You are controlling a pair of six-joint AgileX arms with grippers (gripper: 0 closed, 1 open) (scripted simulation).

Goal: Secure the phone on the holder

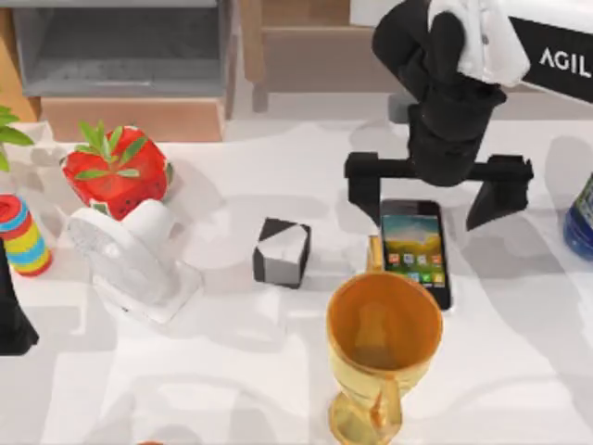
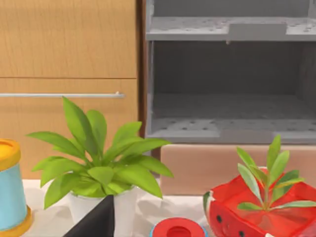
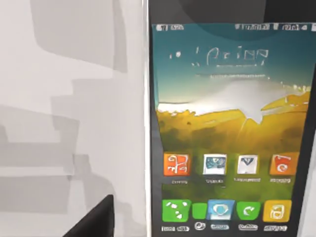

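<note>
- The right gripper hangs above the far end of the phone, near the middle of the table. Its two black fingers are spread wide and grip nothing.
- The phone lies on the table with its screen up, its lower end close behind the golden goblet. It is not on a holder; the small orange piece which peeks out at its left edge is the goblet's far handle, so the task is still to be done.
- In the right wrist view the phone is very close under the camera.
- The left arm is parked at the table's left edge; whether its fingers are open cannot be told.
- Risk: if the right gripper moves down or sideways, a finger may bump or shift the phone.
- Risk: a wide swing toward the front could knock the goblet, which stands just beside the phone.
- The black-and-white cube lies apart to the left and seems safe.
</note>
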